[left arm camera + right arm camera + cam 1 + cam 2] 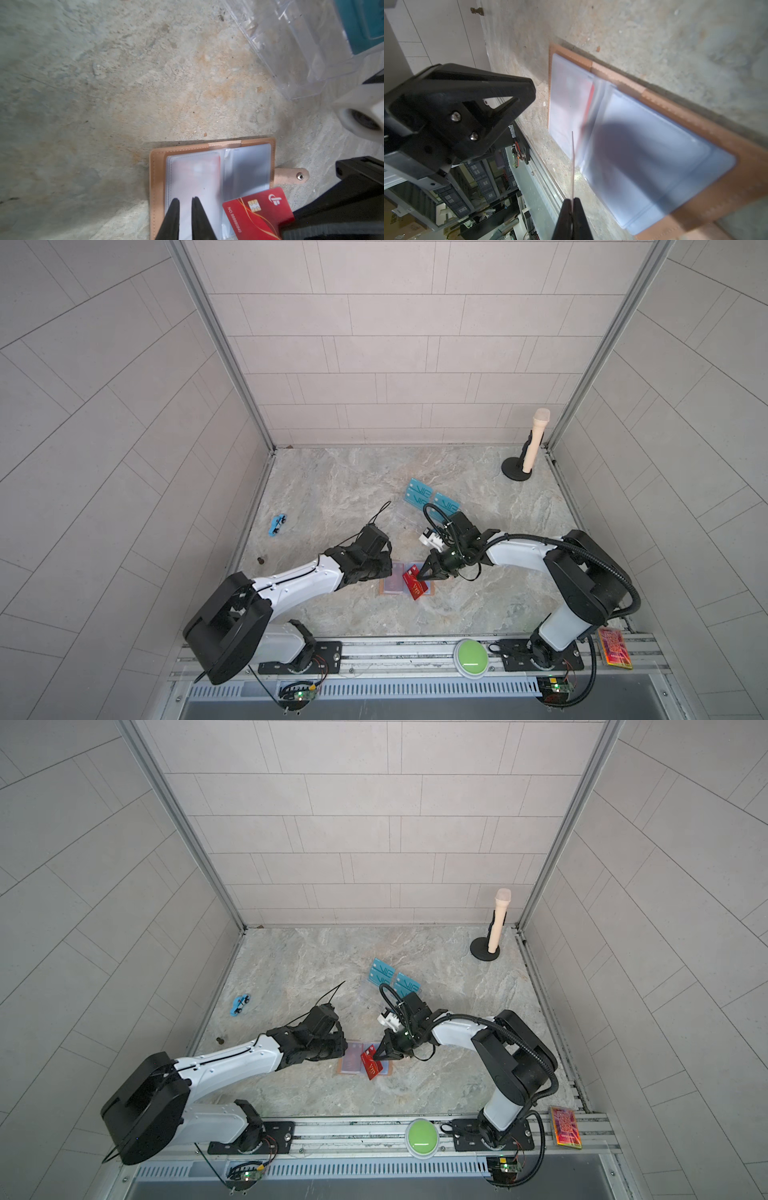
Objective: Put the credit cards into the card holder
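Observation:
The tan card holder [390,588] [158,176] lies open on the marble table with its pale sleeves up. A red card shows through the sleeve [197,172] on one page. My right gripper [422,577] [572,200] is shut on a red credit card [415,588] [257,214], seen edge-on [573,166] in the right wrist view, tilted over the holder's other page. My left gripper [185,199] [388,570] rests over the page with the red card. Its fingers stand a narrow gap apart with nothing visibly between them. Two teal credit cards [419,493] [446,502] stand behind.
A clear acrylic stand [409,516] [301,52] holds the teal cards behind the holder. A microphone on a black base [536,443] stands back right. A blue toy car [277,524] lies at the left. On the front rail are a green button [471,657] and an orange-pink slab [616,648].

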You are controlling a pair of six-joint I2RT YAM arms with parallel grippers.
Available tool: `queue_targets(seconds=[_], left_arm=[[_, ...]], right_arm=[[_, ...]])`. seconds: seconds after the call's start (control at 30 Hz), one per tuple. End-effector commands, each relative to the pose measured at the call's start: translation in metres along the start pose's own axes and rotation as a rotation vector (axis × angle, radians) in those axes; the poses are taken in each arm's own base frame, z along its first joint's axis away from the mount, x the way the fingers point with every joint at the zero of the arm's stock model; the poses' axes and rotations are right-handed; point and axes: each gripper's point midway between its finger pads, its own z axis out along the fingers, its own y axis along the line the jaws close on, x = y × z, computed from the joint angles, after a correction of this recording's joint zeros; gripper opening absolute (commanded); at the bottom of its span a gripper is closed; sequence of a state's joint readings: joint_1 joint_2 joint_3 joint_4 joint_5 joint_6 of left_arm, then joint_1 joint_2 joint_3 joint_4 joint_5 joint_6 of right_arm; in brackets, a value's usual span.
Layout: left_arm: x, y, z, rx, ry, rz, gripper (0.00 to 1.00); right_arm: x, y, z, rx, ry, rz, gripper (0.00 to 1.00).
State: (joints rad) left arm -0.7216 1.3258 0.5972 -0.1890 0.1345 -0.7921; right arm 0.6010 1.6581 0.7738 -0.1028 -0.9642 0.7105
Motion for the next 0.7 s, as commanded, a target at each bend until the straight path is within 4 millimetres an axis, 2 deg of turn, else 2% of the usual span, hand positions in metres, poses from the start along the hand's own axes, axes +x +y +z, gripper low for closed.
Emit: queue_targets(seconds=[0.0, 0.37, 0.67], left_arm=[[0.003, 0.002, 0.004, 0.002, -0.006, -0.005, 0.15], [0.017, 0.004, 0.017, 0.017, 0.059, 0.006, 0.16], [0.022, 0.012, 0.019, -0.008, 0.064, -0.004, 0.16]], right_arm=[[-0.005, 0.004, 0.0, -0.022, 0.0, -0.016, 0.0], [0.001, -0.004, -0.003, 0.008, 0.0, -0.002, 0.0], [-0.006, -0.002, -0.001, 0.0, -0.007, -0.007, 0.0]])
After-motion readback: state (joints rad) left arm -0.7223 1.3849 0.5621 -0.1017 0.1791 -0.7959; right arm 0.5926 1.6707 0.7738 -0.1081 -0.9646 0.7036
